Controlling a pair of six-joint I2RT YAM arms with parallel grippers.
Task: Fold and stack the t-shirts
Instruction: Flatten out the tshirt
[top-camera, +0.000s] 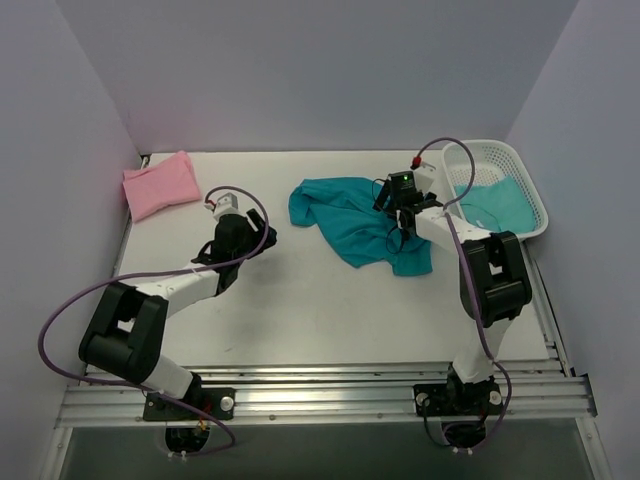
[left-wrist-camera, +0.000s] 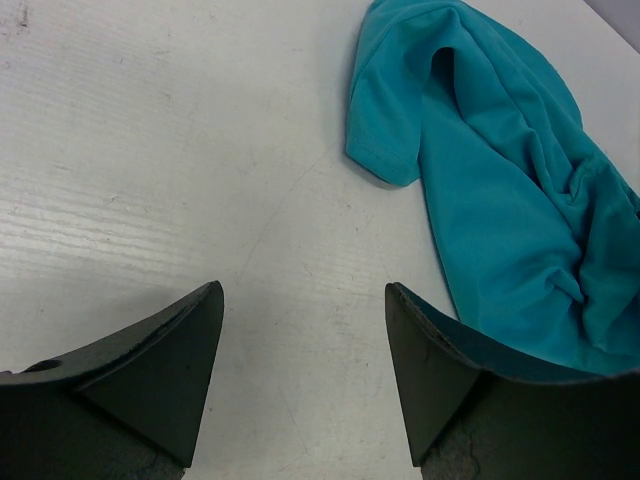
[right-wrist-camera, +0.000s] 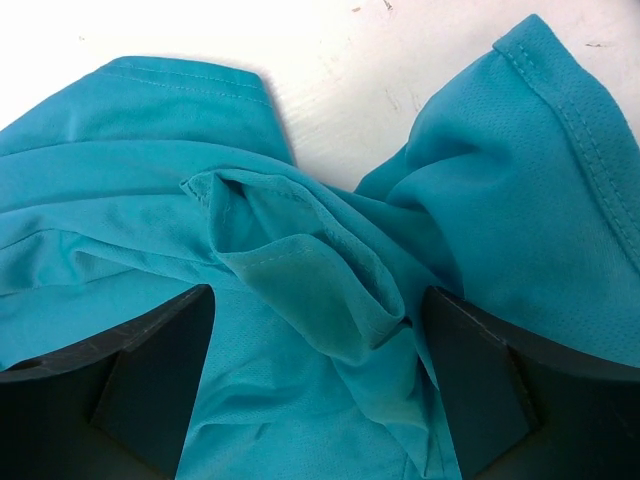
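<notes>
Spreading the crumpled teal t-shirt (top-camera: 345, 212) flat is judged to be the step in hand. From the top external view it is seen bunched on the surface (top-camera: 300, 300) right of centre, with the right gripper (top-camera: 402, 218) over its right part and the left gripper (top-camera: 250, 240) apart from it on the left. A folded pink t-shirt (top-camera: 160, 185) lies at the far left corner. A white mesh basket (top-camera: 535, 190) holding more teal cloth stands at the far right. The right arm's cable hangs close to the basket rim and could be caught there.

In the left wrist view the jaws are seen wide apart with nothing between them. Only bare surface lies ahead, and a sleeve hem (left-wrist-camera: 385, 165) is reachable to the right. That hem would best be taken at its edge so a single layer is lifted.

In the right wrist view the jaws are also wide, straddling a raised ridge of cloth (right-wrist-camera: 320, 290) without pinching it. Several layers are heaped there, so a seam or the hemmed edge (right-wrist-camera: 580, 120) should be preferred, lest two layers be gathered together.
</notes>
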